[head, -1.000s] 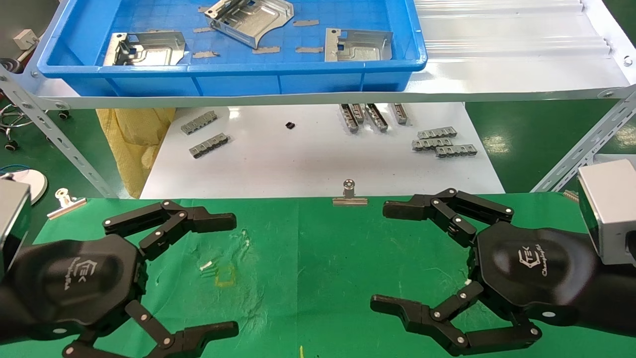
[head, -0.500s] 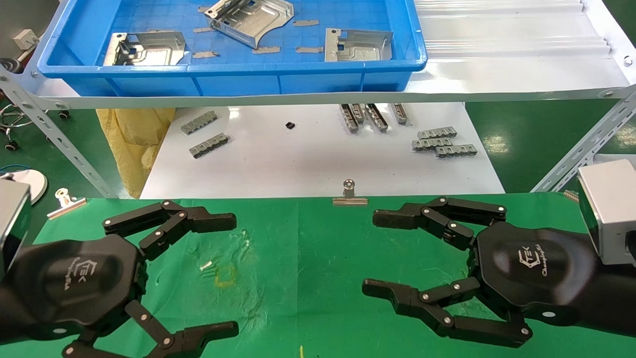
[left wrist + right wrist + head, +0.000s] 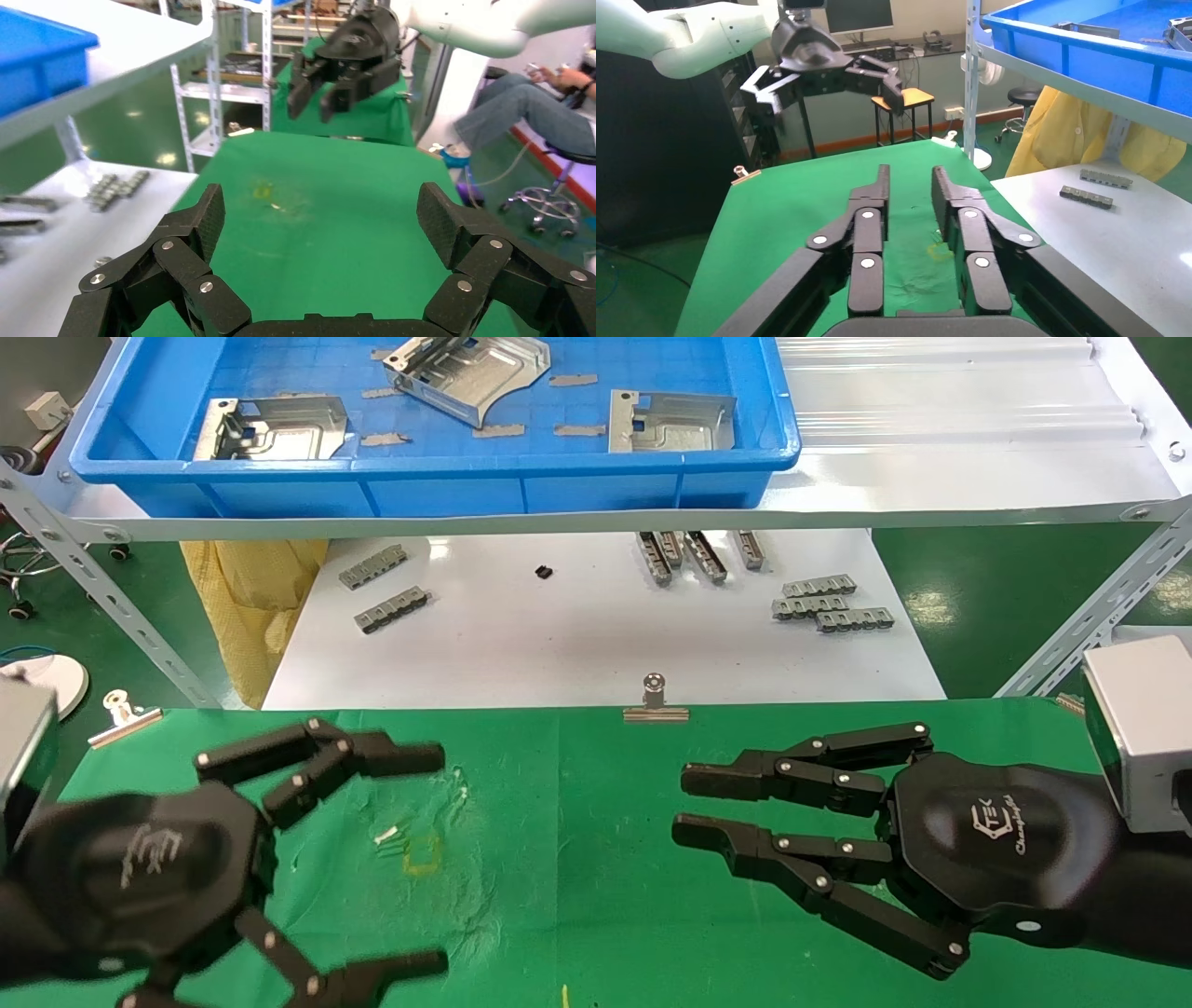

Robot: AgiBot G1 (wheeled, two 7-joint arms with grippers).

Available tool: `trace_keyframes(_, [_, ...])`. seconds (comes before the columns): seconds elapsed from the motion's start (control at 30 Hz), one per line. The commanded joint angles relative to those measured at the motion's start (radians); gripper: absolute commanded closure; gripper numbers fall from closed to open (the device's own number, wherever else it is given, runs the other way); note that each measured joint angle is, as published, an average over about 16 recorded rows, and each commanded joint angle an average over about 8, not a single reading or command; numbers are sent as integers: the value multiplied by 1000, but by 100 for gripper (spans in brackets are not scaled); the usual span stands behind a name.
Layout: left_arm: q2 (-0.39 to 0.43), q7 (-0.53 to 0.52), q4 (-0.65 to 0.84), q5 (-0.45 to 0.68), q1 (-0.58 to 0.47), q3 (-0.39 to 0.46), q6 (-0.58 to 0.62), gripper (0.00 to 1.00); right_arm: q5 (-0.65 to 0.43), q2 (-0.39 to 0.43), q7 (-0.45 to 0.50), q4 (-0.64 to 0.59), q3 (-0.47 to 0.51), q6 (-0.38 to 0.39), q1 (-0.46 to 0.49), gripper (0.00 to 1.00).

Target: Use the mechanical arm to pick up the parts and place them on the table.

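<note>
Three silvery parts (image 3: 270,427) (image 3: 470,374) (image 3: 669,421) lie in the blue tray (image 3: 419,477) on the raised shelf at the back. Over the left of the green table (image 3: 577,859) hovers my left gripper (image 3: 436,861), wide open and empty; the left wrist view shows the left gripper (image 3: 322,217) with only green cloth between its fingers. My right gripper (image 3: 680,805) hangs over the table's right side, far from the parts. In the right wrist view the right gripper (image 3: 909,184) has its fingers parallel, a narrow gap between them, holding nothing.
Below the shelf a white board (image 3: 596,654) carries small grey notched strips (image 3: 829,603) (image 3: 382,589). Binder clips (image 3: 656,700) (image 3: 124,714) sit on the table's far edge. The shelf's front rail (image 3: 559,519) and slanted struts (image 3: 1090,626) stand between the grippers and the tray.
The right gripper's fingers have drawn together from wide open to a narrow gap. The left gripper has begun to shift slightly and stays open.
</note>
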Motion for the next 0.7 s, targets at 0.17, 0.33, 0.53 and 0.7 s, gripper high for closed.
trace_keyframes(0.17, [68,-28,87,92,-168,39,-27,0,0,0,0,0,0,0,0,100])
trace_keyframes(0.33, [207,-20,321,246,-414,107,-81,0,0,0,0,0,0,0,0,100])
trace_keyframes(0.53, [389,51,680,418,-663,169,-260,0,0,0,0,0,0,0,0,100])
trace_keyframes(0.7, [521,92,924,510,-789,198,-486,0,0,0,0,0,0,0,0,100])
